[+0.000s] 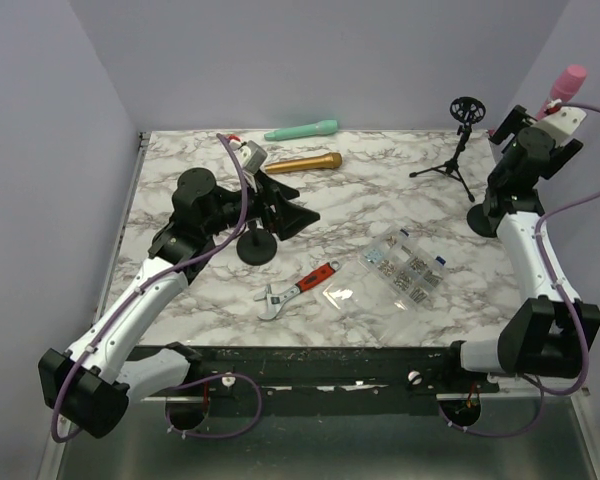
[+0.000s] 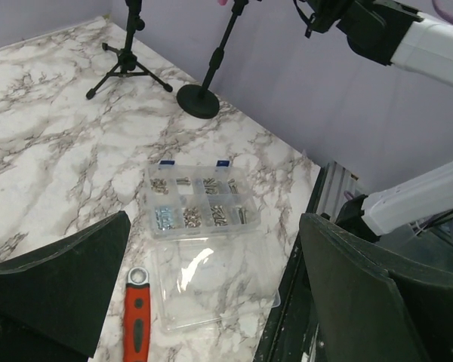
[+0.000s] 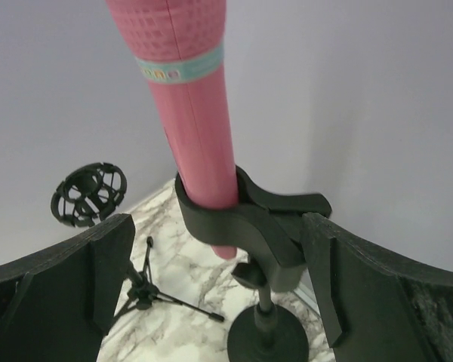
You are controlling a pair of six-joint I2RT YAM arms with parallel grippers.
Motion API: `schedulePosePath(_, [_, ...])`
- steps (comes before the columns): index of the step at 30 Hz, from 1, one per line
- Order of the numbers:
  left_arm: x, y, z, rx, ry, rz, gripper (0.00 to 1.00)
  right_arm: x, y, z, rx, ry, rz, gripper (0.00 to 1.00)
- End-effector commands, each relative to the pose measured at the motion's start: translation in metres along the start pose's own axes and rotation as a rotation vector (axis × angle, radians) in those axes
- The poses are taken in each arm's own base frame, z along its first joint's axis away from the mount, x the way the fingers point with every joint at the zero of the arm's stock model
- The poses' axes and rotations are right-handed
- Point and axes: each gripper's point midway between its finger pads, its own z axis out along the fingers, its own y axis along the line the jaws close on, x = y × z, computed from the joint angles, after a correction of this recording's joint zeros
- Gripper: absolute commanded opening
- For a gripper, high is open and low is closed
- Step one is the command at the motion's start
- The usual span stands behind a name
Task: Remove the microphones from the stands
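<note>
A pink microphone (image 3: 189,98) stands upright in the black clip (image 3: 241,219) of a round-based stand (image 3: 268,335) at the table's far right. My right gripper (image 3: 215,230) is open. Its two fingers flank the clip just below the microphone and touch nothing. From above, the microphone (image 1: 565,80) shows just past the right gripper (image 1: 528,130), with the stand's base (image 1: 483,220) below. My left gripper (image 1: 292,205) hangs open and empty over the table's left-middle. Its wrist view looks toward the stand's base (image 2: 198,100).
A tripod stand with an empty shock mount (image 1: 465,110) stands left of the pink one. A green microphone (image 1: 302,130) and a gold microphone (image 1: 305,162) lie at the back. A second round base (image 1: 257,247), a red wrench (image 1: 298,288) and a clear parts box (image 1: 405,270) lie mid-table.
</note>
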Motion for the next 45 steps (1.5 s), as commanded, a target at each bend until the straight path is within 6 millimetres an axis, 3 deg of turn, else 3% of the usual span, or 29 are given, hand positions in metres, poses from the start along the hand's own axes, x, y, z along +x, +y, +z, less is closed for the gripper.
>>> schedulePosePath(1, [-0.021,-0.021,-0.010,0.022,-0.081,0.025,0.99,-0.026,0.007,0.020,0.035,-0.075,0.039,1.00])
schedulePosePath(7, [-0.028,-0.026,-0.024,-0.025,-0.084,0.055,0.99,-0.025,0.012,0.044,0.087,-0.089,0.011,0.97])
schedulePosePath(12, [-0.020,-0.025,-0.035,-0.065,-0.070,0.060,0.99,-0.031,0.006,0.051,0.137,-0.176,-0.036,0.91])
schedulePosePath(18, [-0.016,-0.025,-0.039,-0.073,-0.069,0.046,0.98,-0.039,0.017,0.055,0.082,-0.223,-0.043,0.74])
schedulePosePath(25, [-0.019,-0.032,-0.044,-0.068,-0.070,0.052,0.98,-0.036,0.030,0.065,0.042,-0.224,-0.065,0.45])
schedulePosePath(27, [-0.018,-0.033,-0.046,-0.070,-0.065,0.052,0.98,-0.033,0.032,0.067,0.038,-0.210,-0.067,0.32])
schedulePosePath(29, [-0.017,-0.033,-0.048,-0.074,-0.068,0.059,0.99,-0.033,0.034,0.065,0.015,-0.214,-0.064,0.19])
schedulePosePath(35, [-0.018,-0.031,-0.042,-0.067,-0.046,0.058,0.99,-0.039,0.053,0.055,-0.114,-0.199,-0.037,0.01])
schedulePosePath(45, [-0.021,-0.028,-0.027,-0.028,-0.039,0.048,0.99,-0.047,0.101,0.022,-0.432,-0.150,0.114,0.01])
